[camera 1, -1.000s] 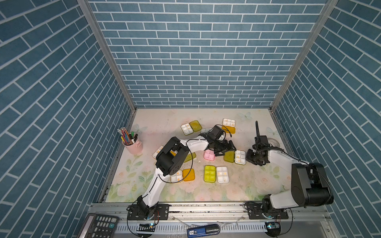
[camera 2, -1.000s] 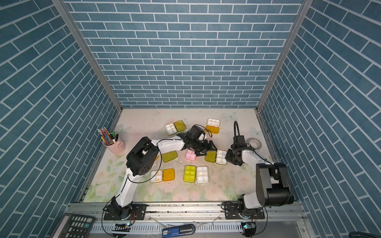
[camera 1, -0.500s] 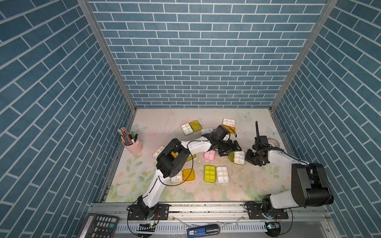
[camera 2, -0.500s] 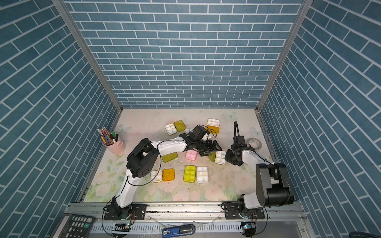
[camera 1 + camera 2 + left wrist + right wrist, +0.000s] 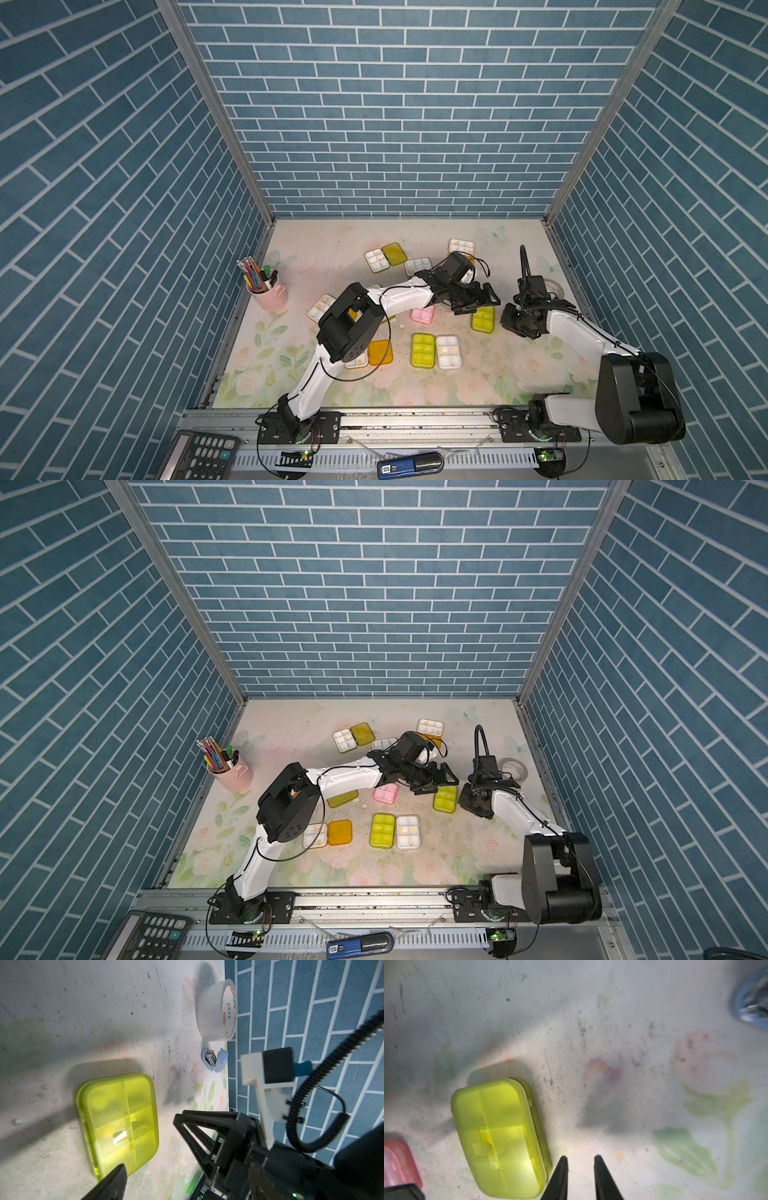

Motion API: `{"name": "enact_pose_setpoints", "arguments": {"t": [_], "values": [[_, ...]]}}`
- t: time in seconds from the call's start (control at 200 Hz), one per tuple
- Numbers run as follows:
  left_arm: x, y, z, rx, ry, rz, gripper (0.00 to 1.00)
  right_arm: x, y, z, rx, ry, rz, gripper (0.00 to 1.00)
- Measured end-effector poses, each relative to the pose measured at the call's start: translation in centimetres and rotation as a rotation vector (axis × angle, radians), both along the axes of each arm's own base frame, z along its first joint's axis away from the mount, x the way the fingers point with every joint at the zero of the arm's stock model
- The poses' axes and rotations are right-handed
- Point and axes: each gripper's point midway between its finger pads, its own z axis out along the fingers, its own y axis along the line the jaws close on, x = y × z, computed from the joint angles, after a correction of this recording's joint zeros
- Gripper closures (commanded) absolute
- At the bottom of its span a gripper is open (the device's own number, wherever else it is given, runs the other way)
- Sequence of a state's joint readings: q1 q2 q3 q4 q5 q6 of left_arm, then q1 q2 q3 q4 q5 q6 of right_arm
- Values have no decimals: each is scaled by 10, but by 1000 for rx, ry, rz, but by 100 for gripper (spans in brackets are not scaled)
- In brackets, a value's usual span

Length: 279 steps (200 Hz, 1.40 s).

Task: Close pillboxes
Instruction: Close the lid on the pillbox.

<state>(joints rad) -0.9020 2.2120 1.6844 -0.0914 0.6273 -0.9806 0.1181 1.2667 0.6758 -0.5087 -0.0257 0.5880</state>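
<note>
Right wrist view: the closed yellow-green pillbox (image 5: 500, 1138) lies flat on the floral mat (image 5: 591, 1022), its lid down over the tray and a yellow pill showing through. The right gripper (image 5: 580, 1158) hovers just beside the box's long edge. Its jaws are parted by a narrow gap, with only mat between them. In both top views the left gripper (image 5: 478, 302) hangs over the box's far end, jaws spread and empty.

A closed pink pillbox (image 5: 423, 315) sits near, on the side away from the right arm. Bare mat runs from the yellow-green box toward the front rail (image 5: 415, 419). Toward the right wall, a tape roll (image 5: 216, 1009) and a small blue stapler (image 5: 215, 1059) lie at the mat's edge, apart from the box.

The mat is scuffed and flecked with dark specks. Blue brick-pattern walls (image 5: 395, 104) close in three sides.

Nearer the rail, an open pillbox (image 5: 449, 352) lies with its yellow-green lid folded flat beside a white tray that holds small yellow pills. A pink cup (image 5: 268, 293) by the left wall holds pencils and pens.
</note>
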Motion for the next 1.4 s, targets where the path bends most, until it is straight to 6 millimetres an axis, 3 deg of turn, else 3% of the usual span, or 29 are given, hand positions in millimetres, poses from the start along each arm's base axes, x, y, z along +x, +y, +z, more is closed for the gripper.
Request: {"name": "enact_pose_setpoints", "arguments": {"t": [0.13,0.23,0.37,0.465,0.555,0.635,0.73,0.885,1.395], "values": [[3,3,0,3,-5,1,7,-1,-6,16,-23,-32,-15,70],[7,18,8,14,-31,2,7,3,1,21,10,-28,11,68],[20,56,46,6,-99,32,7,12,16,21,51,6,73,65],[34,94,82,-4,-176,81,6,17,27,19,61,39,120,64],[46,128,100,2,-232,131,5,21,34,15,57,75,154,64],[51,154,99,22,-246,169,5,22,38,9,52,98,173,64],[50,174,77,61,-209,191,5,20,41,2,44,134,190,64],[39,182,48,96,-150,172,5,15,41,-5,32,174,197,65],[34,185,63,18,-157,136,5,3,30,-14,-27,206,181,67]]}}
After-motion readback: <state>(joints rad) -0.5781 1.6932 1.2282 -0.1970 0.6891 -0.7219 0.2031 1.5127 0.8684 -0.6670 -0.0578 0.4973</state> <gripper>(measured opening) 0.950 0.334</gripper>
